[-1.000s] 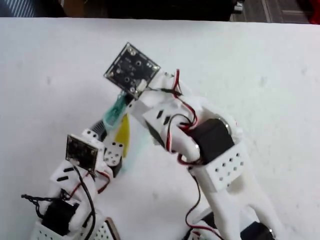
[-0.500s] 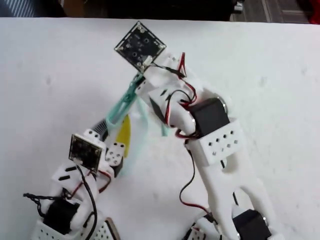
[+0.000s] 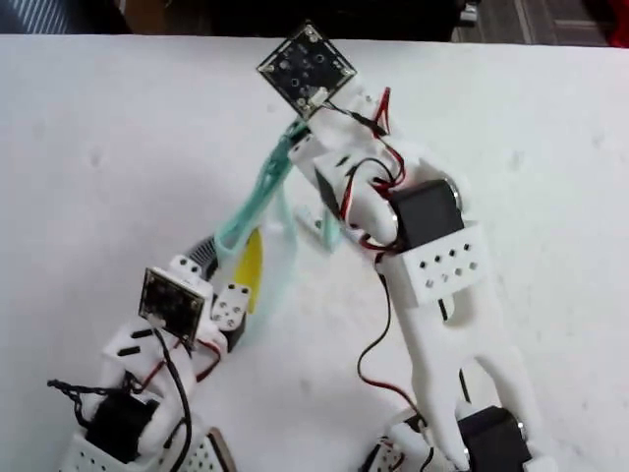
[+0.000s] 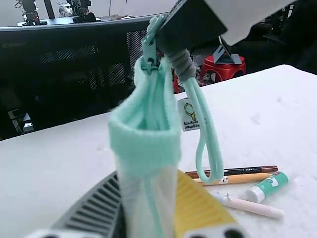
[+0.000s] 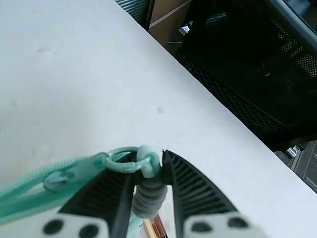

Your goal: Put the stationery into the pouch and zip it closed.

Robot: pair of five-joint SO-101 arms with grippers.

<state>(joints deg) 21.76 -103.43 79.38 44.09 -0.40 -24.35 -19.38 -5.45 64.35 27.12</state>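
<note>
The left gripper [image 3: 228, 261] is clamped on the near end of the pouch [image 3: 244, 216], one grey ribbed finger and one yellow finger pressed against its opposite sides. The pouch is mint green with a see-through body, and it is lifted off the white table [image 3: 98, 118] and stretched from this gripper up and away to the other one. A small white label [image 4: 188, 114] hangs off the pouch's far end; it carries a yellow emblem and a line of print too small to read. Four pieces of stationery lie on the table just beside the pouch, outside it: a dark pencil [image 4: 233, 171], an orange pencil [image 4: 237, 178] touching it, a green-capped tube [image 4: 267, 184] and a pale pen [image 4: 247, 206]. The dark pencil bears light lettering that cannot be made out. At the pouch's far end a mint strap [image 4: 205, 139] loops down from the zip pull [image 4: 148, 49]. The right gripper [image 5: 148, 173] is closed narrowly on the strap's grey collar, right at the ring of the zip pull. Beyond the pouch and past the table edge stands a red stool [image 4: 223, 64].
</note>
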